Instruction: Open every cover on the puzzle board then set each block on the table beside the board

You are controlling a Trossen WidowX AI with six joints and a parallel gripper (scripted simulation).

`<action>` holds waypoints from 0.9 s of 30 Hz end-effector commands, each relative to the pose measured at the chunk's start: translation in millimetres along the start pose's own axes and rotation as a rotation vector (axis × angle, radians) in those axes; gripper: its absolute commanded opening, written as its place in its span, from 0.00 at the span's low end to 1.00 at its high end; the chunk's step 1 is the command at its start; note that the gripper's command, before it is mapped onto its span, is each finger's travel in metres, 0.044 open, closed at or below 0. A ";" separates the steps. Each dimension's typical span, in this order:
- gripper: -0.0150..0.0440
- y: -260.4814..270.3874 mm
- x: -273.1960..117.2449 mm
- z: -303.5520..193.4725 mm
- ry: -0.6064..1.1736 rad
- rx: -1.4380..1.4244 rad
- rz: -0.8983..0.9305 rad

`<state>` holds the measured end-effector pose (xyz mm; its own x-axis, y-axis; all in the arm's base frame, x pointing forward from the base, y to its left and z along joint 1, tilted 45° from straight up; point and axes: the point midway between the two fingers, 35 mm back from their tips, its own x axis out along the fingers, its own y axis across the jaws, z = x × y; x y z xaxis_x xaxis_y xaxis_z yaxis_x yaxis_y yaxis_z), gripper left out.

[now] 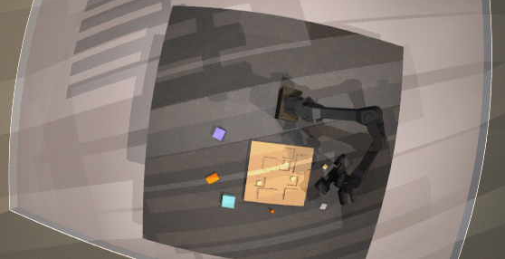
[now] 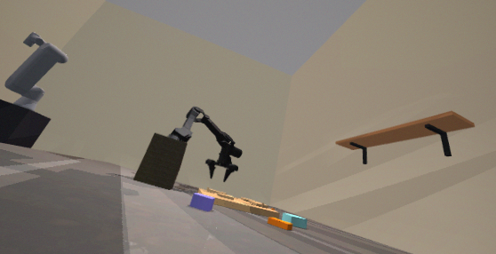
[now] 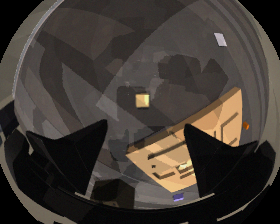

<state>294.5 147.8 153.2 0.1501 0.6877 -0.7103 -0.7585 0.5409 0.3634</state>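
The tan puzzle board (image 1: 271, 194) (image 2: 236, 203) (image 3: 213, 132) lies on the dark table. Small cream pieces (image 1: 285, 166) (image 1: 293, 179) (image 1: 259, 183) show on it; I cannot tell whether they are blocks or cover knobs. My gripper (image 1: 328, 177) (image 2: 220, 170) (image 3: 146, 126) is open and empty, hovering just off the board's right edge. A small cream block (image 1: 325, 167) (image 3: 143, 100) rests on the table beside the board, below the fingers and apart from them. A small white block (image 1: 323, 206) (image 3: 220, 39) lies on the table near the board's right front corner.
A purple block (image 1: 218, 133) (image 2: 202, 201), an orange block (image 1: 212, 178) (image 2: 280, 223) and a cyan block (image 1: 228, 201) (image 2: 294, 219) lie left of the board. A tiny orange piece (image 1: 271, 211) (image 3: 247, 124) lies at its front edge. The arm's base box (image 1: 286, 103) (image 2: 162, 161) stands behind.
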 end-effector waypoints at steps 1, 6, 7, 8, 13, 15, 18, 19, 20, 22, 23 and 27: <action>0.78 -12.1 -0.3 -9.9 0.008 0.200 -0.004; 0.56 -33.1 0.7 -27.7 0.016 0.570 -0.017; 0.51 -33.8 0.8 -28.3 0.016 0.558 -0.018; 0.47 -35.8 0.9 -30.4 0.017 0.521 -0.018; 0.25 -53.9 1.5 -51.3 0.027 0.156 -0.017; 0.25 -60.7 1.6 -60.3 0.031 0.004 -0.015; 0.25 -70.5 1.6 -74.1 0.034 -0.224 -0.011; 0.25 -73.6 1.5 -78.8 0.035 -0.299 -0.009; 0.25 -76.6 1.5 -83.5 0.036 -0.375 -0.007; 0.25 -82.3 1.3 -93.0 0.036 -0.527 -0.003; 0.25 -85.0 1.2 -97.8 0.035 -0.603 -0.001; 0.25 -94.4 0.8 -117.0 0.031 -0.906 0.006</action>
<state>303.3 68.0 80.0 0.1497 0.6533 -0.7422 -0.9195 0.3679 0.1383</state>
